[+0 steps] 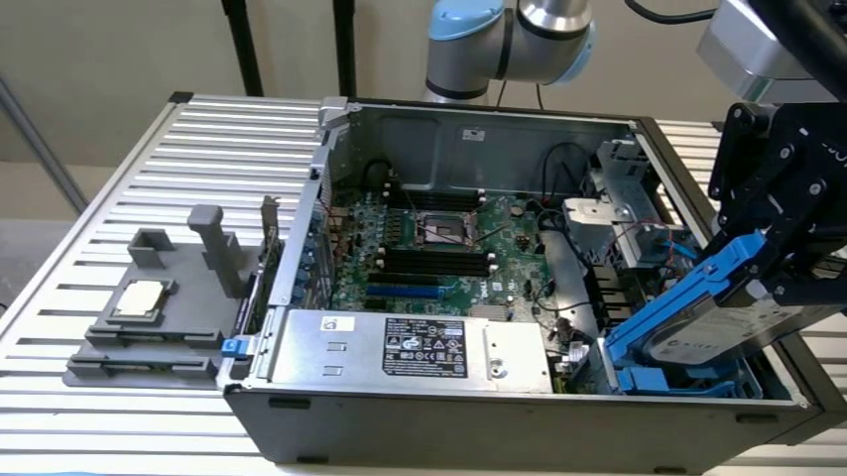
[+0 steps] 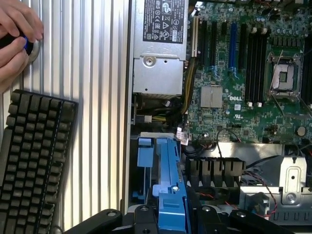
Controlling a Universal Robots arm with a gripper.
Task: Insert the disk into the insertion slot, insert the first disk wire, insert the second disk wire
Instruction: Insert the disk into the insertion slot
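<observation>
My gripper [image 1: 784,260] is shut on the disk [image 1: 721,332], a silver-grey drive with a white label in a bright blue frame. The disk hangs steeply tilted at the exterior view's right. Its lower end dips into the insertion slot [image 1: 668,382], the grey cage with blue rails at the case's front right corner. In the wrist view the blue frame [image 2: 170,180] runs edge-on between my black fingers [image 2: 141,217], above the slot's blue tab [image 2: 145,152]. Thin red and black wires [image 1: 658,241] lie behind the cage; I cannot tell which are the disk wires.
The open computer case holds a motherboard [image 1: 437,238] and a silver power supply with a black label [image 1: 411,349] beside the slot. A grey fixture [image 1: 159,307] stands on the slatted table. A black keyboard [image 2: 34,156] and a person's hand [image 2: 17,34] are beside the case.
</observation>
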